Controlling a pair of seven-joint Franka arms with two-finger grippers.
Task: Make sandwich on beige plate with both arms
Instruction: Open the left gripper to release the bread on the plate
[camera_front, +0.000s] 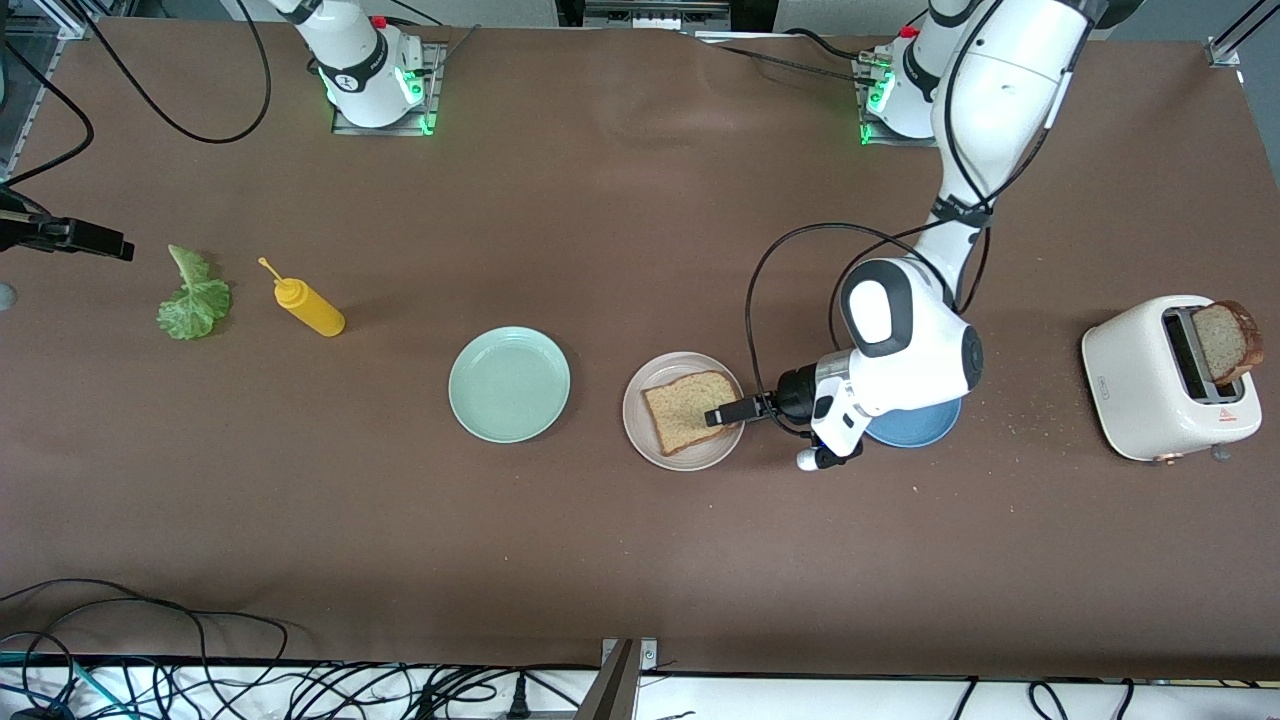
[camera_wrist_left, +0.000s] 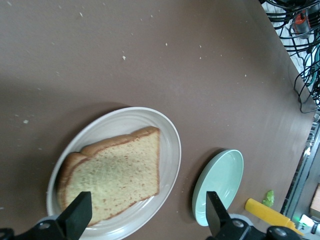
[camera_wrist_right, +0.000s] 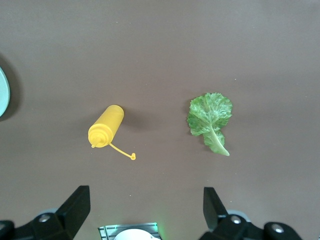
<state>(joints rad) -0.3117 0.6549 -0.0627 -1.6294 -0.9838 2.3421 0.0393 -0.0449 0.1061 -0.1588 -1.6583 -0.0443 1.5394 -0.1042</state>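
Observation:
One brown bread slice (camera_front: 688, 410) lies flat on the beige plate (camera_front: 640, 430) near the table's middle. My left gripper (camera_front: 735, 412) hovers low over the plate's edge toward the left arm's end, open and empty. In the left wrist view its fingertips (camera_wrist_left: 80, 212) stand wide apart over the bread (camera_wrist_left: 112, 172) and plate rim (camera_wrist_left: 170, 145). The green lettuce leaf (camera_front: 193, 300) lies on the table toward the right arm's end, also seen in the right wrist view (camera_wrist_right: 210, 120). My right gripper (camera_wrist_right: 145, 210) is open, high above it, at the edge of the front view. A second bread slice (camera_front: 1228, 340) sticks out of the toaster.
A mint green plate (camera_front: 509, 384) sits beside the beige plate. A blue plate (camera_front: 915, 428) lies under the left arm. A yellow squeeze bottle (camera_front: 308, 307) lies beside the lettuce. A white toaster (camera_front: 1170, 378) stands at the left arm's end. My black right gripper juts in at the right arm's end.

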